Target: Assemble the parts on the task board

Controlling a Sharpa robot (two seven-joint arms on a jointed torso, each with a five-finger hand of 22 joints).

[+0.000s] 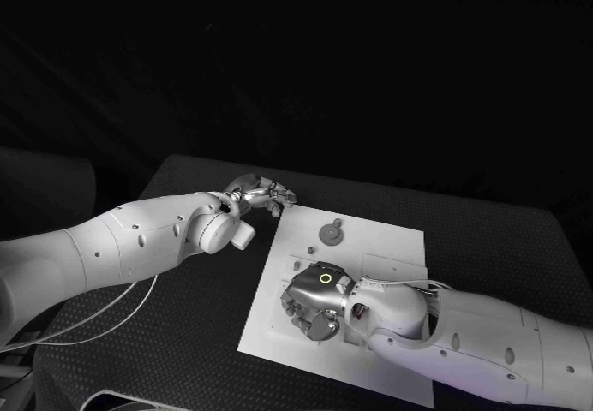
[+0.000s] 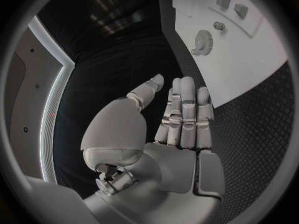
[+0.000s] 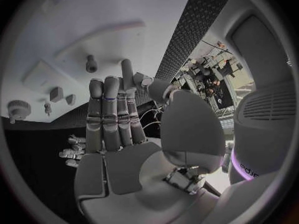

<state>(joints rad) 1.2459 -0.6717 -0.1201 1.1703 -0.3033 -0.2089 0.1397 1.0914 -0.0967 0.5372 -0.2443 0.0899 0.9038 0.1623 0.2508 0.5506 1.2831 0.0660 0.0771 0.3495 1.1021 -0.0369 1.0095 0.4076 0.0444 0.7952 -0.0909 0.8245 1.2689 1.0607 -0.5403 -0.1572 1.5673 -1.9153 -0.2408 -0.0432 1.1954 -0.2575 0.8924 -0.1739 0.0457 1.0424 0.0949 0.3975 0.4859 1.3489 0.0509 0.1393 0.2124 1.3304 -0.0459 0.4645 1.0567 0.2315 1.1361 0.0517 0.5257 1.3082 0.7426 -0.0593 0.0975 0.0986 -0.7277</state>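
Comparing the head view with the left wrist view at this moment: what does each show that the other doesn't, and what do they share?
Head view alone: the right hand hovering low over the task board, its fingers apart and holding nothing, and the black table all round the board.

Left wrist view alone: the palm side of the left hand, fingers straight and side by side, nothing in them, and two small blocks standing on the board's far part.

Both: the white task board, the gear-shaped part on it, and the left hand off the board's corner, over the table.

You have the task board [image 1: 371,248] lying mid-table [image 1: 185,317], a gear part [image 1: 332,231] near its far edge, small parts [image 2: 231,6] grouped toward its middle.
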